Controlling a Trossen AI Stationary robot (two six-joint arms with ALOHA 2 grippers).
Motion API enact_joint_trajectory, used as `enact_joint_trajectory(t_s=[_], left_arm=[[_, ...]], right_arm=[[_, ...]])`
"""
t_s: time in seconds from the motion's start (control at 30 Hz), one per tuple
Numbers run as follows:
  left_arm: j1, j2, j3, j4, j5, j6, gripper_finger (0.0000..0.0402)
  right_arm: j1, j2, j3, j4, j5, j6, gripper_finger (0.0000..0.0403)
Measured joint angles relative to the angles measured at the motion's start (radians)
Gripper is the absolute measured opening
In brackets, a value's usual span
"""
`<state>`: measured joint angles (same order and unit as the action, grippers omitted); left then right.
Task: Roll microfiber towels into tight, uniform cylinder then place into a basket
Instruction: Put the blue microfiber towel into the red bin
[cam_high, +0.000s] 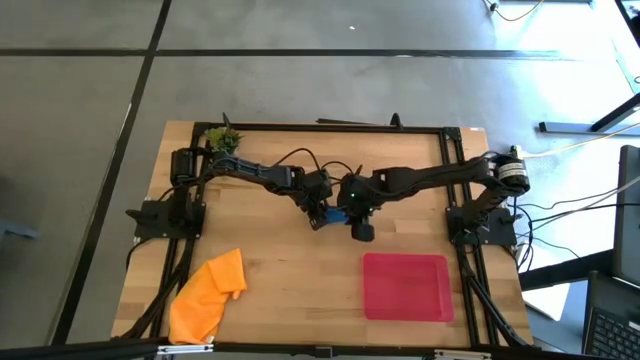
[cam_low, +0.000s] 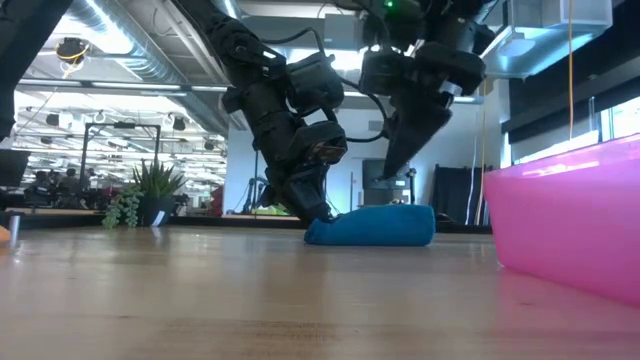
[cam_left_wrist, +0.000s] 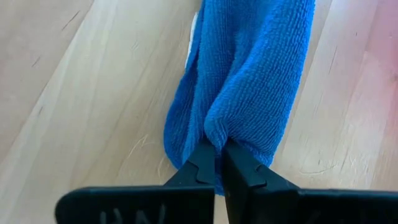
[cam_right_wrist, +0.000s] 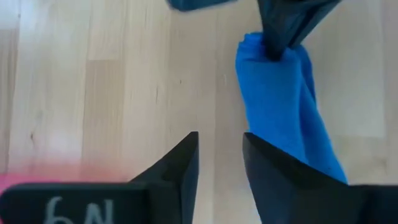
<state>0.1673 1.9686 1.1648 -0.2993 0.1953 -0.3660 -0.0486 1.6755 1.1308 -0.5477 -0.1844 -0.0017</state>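
- The orange towel (cam_high: 207, 297) lies crumpled at the table's (cam_high: 300, 270) near-left corner, well apart from both arms and from everything else on the wood.
- A small green plant (cam_high: 222, 139) sits at the far-left corner of the table, behind the left arm's base.
- The left gripper (cam_left_wrist: 217, 163) is down at the middle of the table, its fingers pinched tight on one end of the blue towel (cam_low: 372, 226) (the wrist view shows the cloth bunched up right where the two tips meet).
- The blue towel is a loose, lumpy roll lying on the wood at table centre, its gripped end just under the left gripper, the rest stretching away toward the right arm.
- The right gripper (cam_right_wrist: 219, 155) hangs just beside the blue roll, raised off it in the low view; its fingers stand narrowly apart with bare wood showing between them, holding nothing.
- The red basket (cam_high: 406, 287) sits flat on the near-right part of the table, near the right gripper but apart from the blue towel, with nothing in it.
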Motion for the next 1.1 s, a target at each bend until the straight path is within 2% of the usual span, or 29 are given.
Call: enact_joint_trajectory(t_s=[0.2,0.37,0.43,0.7,1.1], left_arm=[[0.0,0.0,0.0,0.0,0.0,0.0,0.0],[0.0,0.0,0.0,0.0,0.0,0.0,0.0],[0.0,0.0,0.0,0.001,0.0,0.0,0.0],[0.003,0.0,-0.001,0.001,0.005,-0.001,0.0],[0.03,0.0,0.0,-0.021,0.088,0.013,0.0]], right_arm=[[0.0,0.006,0.026,-0.009,0.003,-0.085,0.0192],[0.0,0.044,0.026,-0.003,0.14,-0.159,0.0242],[-0.003,0.074,0.026,0.006,0.152,-0.189,0.0253],[-0.012,0.179,0.025,0.03,0.164,-0.248,0.0259],[-0.015,0.255,0.029,0.079,0.176,-0.273,0.0259]])
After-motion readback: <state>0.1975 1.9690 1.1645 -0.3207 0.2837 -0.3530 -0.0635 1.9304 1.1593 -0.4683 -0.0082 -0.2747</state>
